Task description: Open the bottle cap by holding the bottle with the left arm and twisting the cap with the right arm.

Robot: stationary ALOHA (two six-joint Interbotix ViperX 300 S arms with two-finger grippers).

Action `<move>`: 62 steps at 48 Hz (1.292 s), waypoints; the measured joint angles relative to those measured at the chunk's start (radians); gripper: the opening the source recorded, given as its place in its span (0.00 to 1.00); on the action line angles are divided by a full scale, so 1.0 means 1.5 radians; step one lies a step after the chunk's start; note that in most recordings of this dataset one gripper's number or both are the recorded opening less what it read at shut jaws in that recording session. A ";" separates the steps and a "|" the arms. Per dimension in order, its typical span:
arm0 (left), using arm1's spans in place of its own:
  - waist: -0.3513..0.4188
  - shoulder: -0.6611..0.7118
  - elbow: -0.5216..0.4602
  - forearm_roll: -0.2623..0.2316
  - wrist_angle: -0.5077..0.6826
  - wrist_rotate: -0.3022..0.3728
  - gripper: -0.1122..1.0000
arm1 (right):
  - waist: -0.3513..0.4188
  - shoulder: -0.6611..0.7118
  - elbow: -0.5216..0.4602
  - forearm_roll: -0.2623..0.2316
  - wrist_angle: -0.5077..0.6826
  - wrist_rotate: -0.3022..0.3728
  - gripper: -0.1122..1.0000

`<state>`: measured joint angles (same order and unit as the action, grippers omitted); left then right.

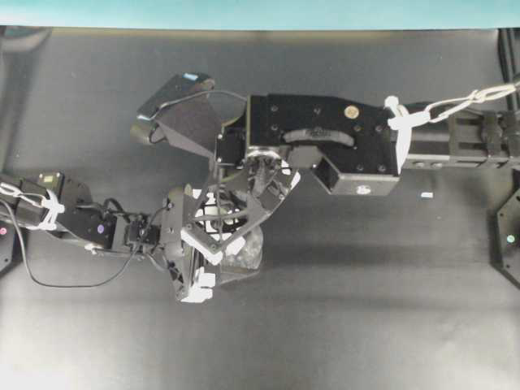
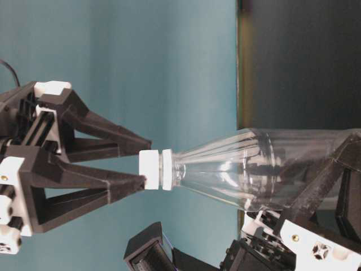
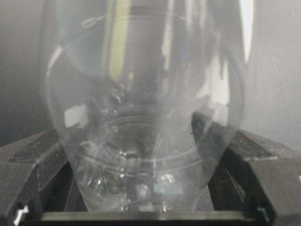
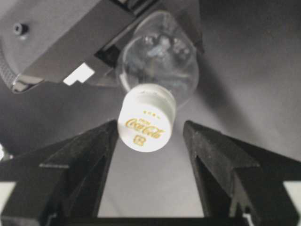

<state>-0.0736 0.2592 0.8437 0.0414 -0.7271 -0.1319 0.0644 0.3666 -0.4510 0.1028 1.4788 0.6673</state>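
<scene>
Small clear plastic bottle (image 2: 254, 169) with rounded body is standing on the dark table (image 1: 366, 309), near the middle of the overhead view, mostly hidden there under both arms.

Slim black left arm (image 1: 73, 215) comes in from 9 o'clock in the overhead view. Left gripper (image 3: 141, 155) is clamped on the bottle's lower body: left wrist view shows a black finger (image 3: 33, 165) pressed on each side of the clear wall. Jaws closed onto the bottle, about one body-width apart.

Bulky black right arm (image 1: 325, 142) with the boxy screwed housing comes in from 3 o'clock in the overhead view and sits over the bottle. Right gripper (image 4: 149, 134) is parted, jaws wider than the cap, nothing held.

Small round white bottle cap (image 4: 146, 123) is on the neck, gold Coca-Cola print on top. In the right wrist view it sits between the two black fingertips (image 4: 101, 141), visible gap at 3 o'clock of the cap. Table-level view (image is turned sideways): cap (image 2: 150, 169) points toward 9 o'clock, the two right fingertips reach its edge at 12 and 6; can't tell from that view whether the lower tip touches.

Small white scrap (image 1: 426, 195) on the table at 3 o'clock of the bottle, well apart.
</scene>
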 measured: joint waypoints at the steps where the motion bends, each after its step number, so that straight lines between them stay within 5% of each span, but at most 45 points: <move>1: 0.000 0.000 -0.001 0.000 0.000 0.000 0.84 | 0.001 0.001 0.000 0.000 0.000 0.000 0.60; 15: 0.000 0.001 0.000 0.000 0.000 0.001 0.84 | 0.002 0.002 0.008 0.000 -0.007 0.000 0.59; 24: 0.000 0.000 -0.001 0.000 0.000 0.001 0.84 | 0.002 0.004 0.009 0.000 -0.007 -0.002 0.48; 35: 0.000 0.001 -0.001 0.000 0.000 0.001 0.84 | 0.003 0.006 0.004 -0.001 0.007 -0.096 0.44; 41: 0.000 0.000 -0.001 0.000 0.001 0.000 0.84 | 0.003 0.010 -0.005 -0.002 0.022 -0.193 0.44; 62: -0.001 0.000 -0.001 0.000 0.001 0.001 0.84 | 0.007 0.021 -0.025 -0.004 0.020 -0.687 0.44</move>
<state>-0.0752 0.2592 0.8422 0.0414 -0.7256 -0.1304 0.0752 0.3988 -0.4878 0.0966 1.5094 -0.3636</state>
